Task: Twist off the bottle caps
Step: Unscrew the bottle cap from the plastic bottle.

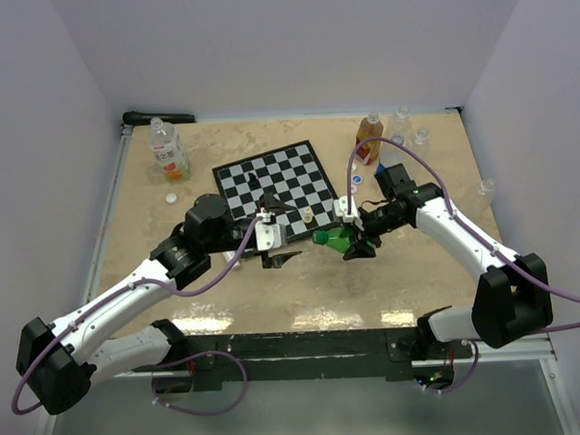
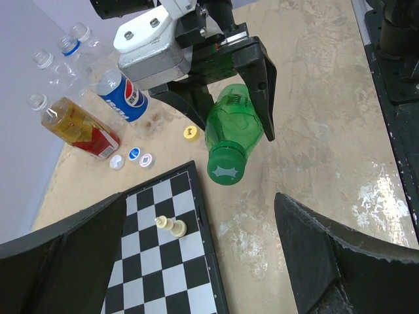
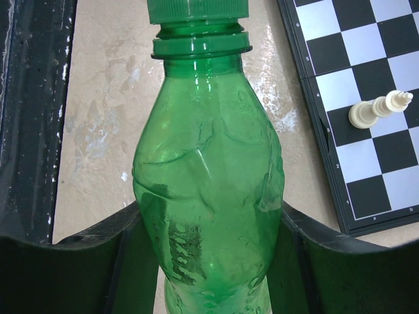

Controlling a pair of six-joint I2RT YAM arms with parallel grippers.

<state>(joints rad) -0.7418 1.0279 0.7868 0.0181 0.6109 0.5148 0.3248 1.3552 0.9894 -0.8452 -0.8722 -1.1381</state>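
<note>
Wide open, the left gripper (image 1: 289, 234): jaws spread as far as they go, nothing between them, nothing touched. Straight ahead of it, at 3 o'clock in the top view, is the green cap (image 2: 226, 169), screwed onto the green bottle (image 2: 232, 124).

Over to the right gripper (image 1: 358, 240), which has the bottle clamped round its belly, a finger pressed on each flank. It holds the bottle above the table (image 1: 418, 279), off the chessboard's (image 1: 274, 180) corner at 5 o'clock. The bottle lies nearly flat, with its long axis running from 3 to 9 o'clock. Its base is toward the right arm and the cap end points at 9, right at the left hand.

From the left wrist the cap shows face-on, a shade toward 1 o'clock of the midline between the two black fingers (image 2: 65, 261). It looks just short of the fingertips rather than between them, though neither view shows the gap well.

My read: the left arm is the nearer one and the only free one, so the cap is its job. It needs to slide in along the bottle's axis, centre on the cap, close and twist while the right hand keeps the body locked. That slight offset could make the grip skid off the rim.
</note>
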